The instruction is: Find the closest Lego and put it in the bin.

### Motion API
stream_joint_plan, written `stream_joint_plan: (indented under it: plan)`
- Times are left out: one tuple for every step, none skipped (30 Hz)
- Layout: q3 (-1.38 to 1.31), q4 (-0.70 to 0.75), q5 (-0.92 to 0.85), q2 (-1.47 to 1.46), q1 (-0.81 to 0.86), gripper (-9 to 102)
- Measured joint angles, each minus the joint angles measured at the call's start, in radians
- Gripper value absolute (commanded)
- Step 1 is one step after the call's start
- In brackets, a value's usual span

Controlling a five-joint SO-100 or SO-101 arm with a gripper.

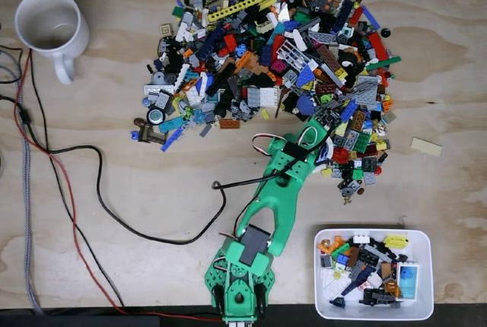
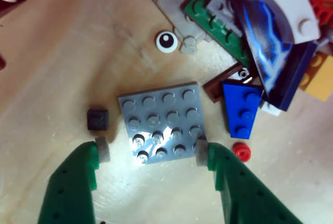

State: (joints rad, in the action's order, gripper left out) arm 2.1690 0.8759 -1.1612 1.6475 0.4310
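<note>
In the wrist view the green plastic gripper (image 2: 152,151) has its fingers partly open, the grey pad of the left finger (image 2: 102,149) beside a small dark square stud piece (image 2: 98,119) lying just above it. Between the fingers lies a flat grey square Lego plate (image 2: 162,122) with four rows of studs, its right edge touching the right pad (image 2: 201,152). Just right of that finger sits a tiny round red stud (image 2: 241,152), and above it a blue wedge plate (image 2: 241,108). In the fixed view the white rectangular plastic bin (image 1: 426,277), partly filled with bricks, sits well back from the fingers, to the right of the arm's base.
</note>
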Motion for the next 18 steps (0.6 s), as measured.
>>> stream_joint_plan:
  plan:
    - [-0.008, 0.000, 0.000, -0.005, 0.000, 24]
    - [-0.012, 0.000, 0.000, -0.009, 0.000, 24]
    - [-0.021, 0.006, 0.000, -0.015, 0.000, 24]
    - [-0.037, 0.025, 0.000, -0.020, 0.003, 24]
    - [-0.044, 0.038, 0.000, -0.023, 0.008, 24]
    - [-0.052, 0.051, 0.000, -0.023, 0.014, 25]
    - [-0.055, 0.077, -0.003, -0.023, 0.020, 26]
    - [-0.058, 0.101, -0.009, -0.023, 0.026, 26]
    - [-0.063, 0.115, -0.012, -0.025, 0.031, 26]
    - [-0.069, 0.132, -0.015, -0.025, 0.032, 26]
    - [-0.078, 0.146, -0.015, -0.025, 0.032, 26]
    - [-0.084, 0.156, -0.015, -0.025, 0.032, 26]
    - [-0.086, 0.164, -0.021, -0.025, 0.032, 26]
    - [-0.086, 0.169, -0.029, -0.025, 0.032, 26]
    - [-0.086, 0.166, -0.037, -0.025, 0.032, 26]
    - [-0.086, 0.156, -0.040, -0.025, 0.032, 26]
    - [-0.086, 0.149, -0.046, -0.025, 0.032, 26]
    - [-0.086, 0.143, -0.049, -0.025, 0.032, 26]
